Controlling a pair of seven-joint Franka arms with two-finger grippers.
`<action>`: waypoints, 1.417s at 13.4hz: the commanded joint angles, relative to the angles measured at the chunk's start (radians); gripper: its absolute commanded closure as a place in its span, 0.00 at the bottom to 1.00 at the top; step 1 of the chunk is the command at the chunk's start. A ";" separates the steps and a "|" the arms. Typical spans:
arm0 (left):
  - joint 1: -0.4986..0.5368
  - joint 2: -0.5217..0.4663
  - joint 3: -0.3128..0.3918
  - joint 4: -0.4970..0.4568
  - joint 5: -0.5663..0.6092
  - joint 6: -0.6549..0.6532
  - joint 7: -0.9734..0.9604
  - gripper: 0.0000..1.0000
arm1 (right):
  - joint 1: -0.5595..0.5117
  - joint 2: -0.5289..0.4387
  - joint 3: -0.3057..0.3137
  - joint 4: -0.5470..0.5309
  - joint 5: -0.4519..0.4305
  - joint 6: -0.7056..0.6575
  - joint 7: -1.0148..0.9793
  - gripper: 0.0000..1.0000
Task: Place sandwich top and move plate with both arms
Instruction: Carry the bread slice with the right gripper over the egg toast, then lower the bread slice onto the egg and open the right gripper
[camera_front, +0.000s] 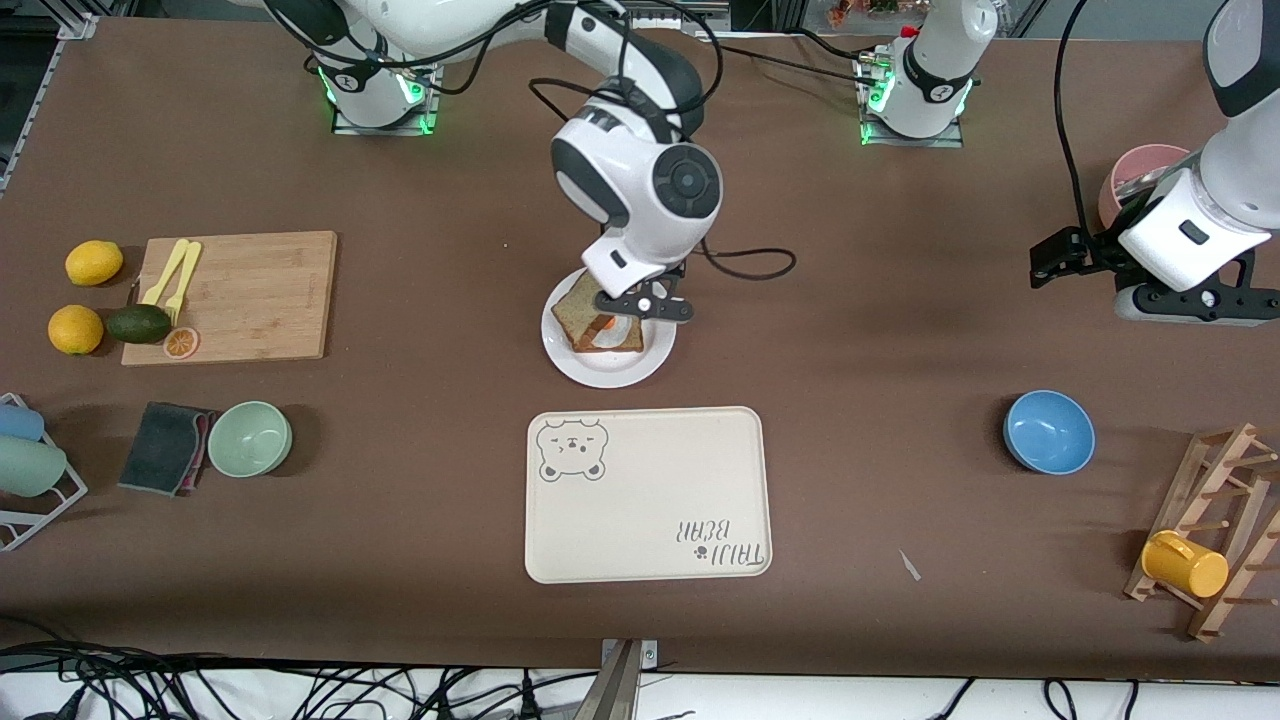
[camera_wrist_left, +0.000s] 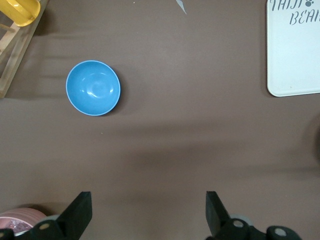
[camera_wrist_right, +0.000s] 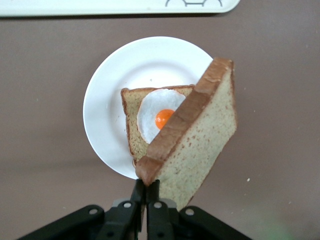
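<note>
Cream and bear-printed, the tray (camera_front: 648, 494) is lying nearest the front camera. Just farther from it, the plate (camera_front: 609, 370) is carrying a bread slice with a fried egg (camera_wrist_right: 161, 116). Over that plate, the right gripper (camera_front: 640, 303) is hanging with its fingers clenched on the crust of the sandwich top (camera_wrist_right: 196, 140), which is tilting above the egg slice. Toward the left arm's end of the table, the left gripper (camera_wrist_left: 148, 212) is waiting over bare tabletop, jaws spread wide and holding nothing, near a blue bowl (camera_front: 1048, 431).

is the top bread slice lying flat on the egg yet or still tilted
Tilted. The sandwich top hangs at an angle over the egg slice, pinched by the right gripper.
</note>
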 joint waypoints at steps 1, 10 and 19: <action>0.004 0.003 -0.003 0.012 -0.019 -0.008 -0.006 0.00 | 0.065 0.006 -0.009 -0.004 -0.121 -0.088 -0.164 1.00; 0.004 0.002 -0.003 0.012 -0.019 -0.008 -0.006 0.00 | 0.172 0.011 -0.009 -0.117 -0.428 -0.015 -0.554 1.00; 0.004 0.002 -0.003 0.014 -0.019 -0.008 -0.006 0.00 | 0.168 0.000 -0.007 -0.221 -0.408 0.017 -0.522 1.00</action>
